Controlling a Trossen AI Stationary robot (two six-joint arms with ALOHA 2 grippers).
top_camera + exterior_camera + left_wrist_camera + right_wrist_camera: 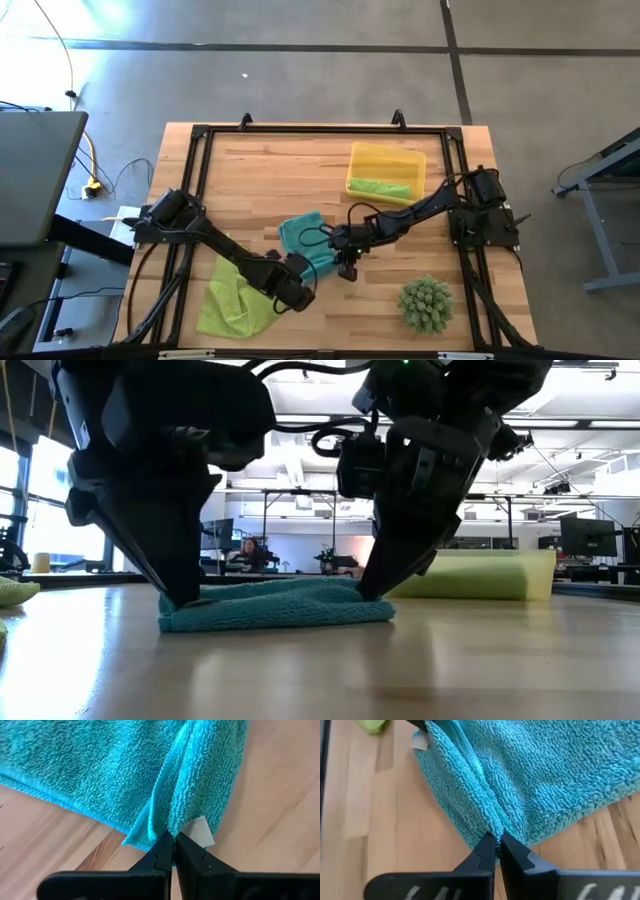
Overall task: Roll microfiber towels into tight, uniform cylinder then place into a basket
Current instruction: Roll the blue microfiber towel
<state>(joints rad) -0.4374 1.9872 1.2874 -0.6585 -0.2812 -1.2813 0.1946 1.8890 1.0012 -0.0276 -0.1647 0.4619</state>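
A teal towel (pixel 303 238) lies partly folded on the wood table, flat in the low view (pixel 275 605). My left gripper (pixel 173 839) is shut on one end of a raised fold along the towel's near edge, and my right gripper (pixel 497 837) is shut on the other end. In the high view the left gripper (pixel 298 275) and right gripper (pixel 340 262) stand at the towel's near side. A lime-green towel (pixel 232 298) lies crumpled at the near left. Another lime-green towel (pixel 380 187), rolled, lies in the yellow basket (pixel 395 155). My left gripper pinches the end of the towel's raised fold (pixel 167 822) between its two fingers, beside a white tag (pixel 200 831). Several layers meet there. The fingers come steeply from above, and the towel rests on the table. My right gripper pinches the other end of the same fold (pixel 492 822) between its two fingers, slanting down from the table's right. The fingers lie along the ridge. The towel stays on the table, slack.
A spiky green ball-shaped plant (pixel 425 303) stands at the near right. A black frame (pixel 320 128) runs around the tabletop. Bare wood shows between the teal towel and the basket.
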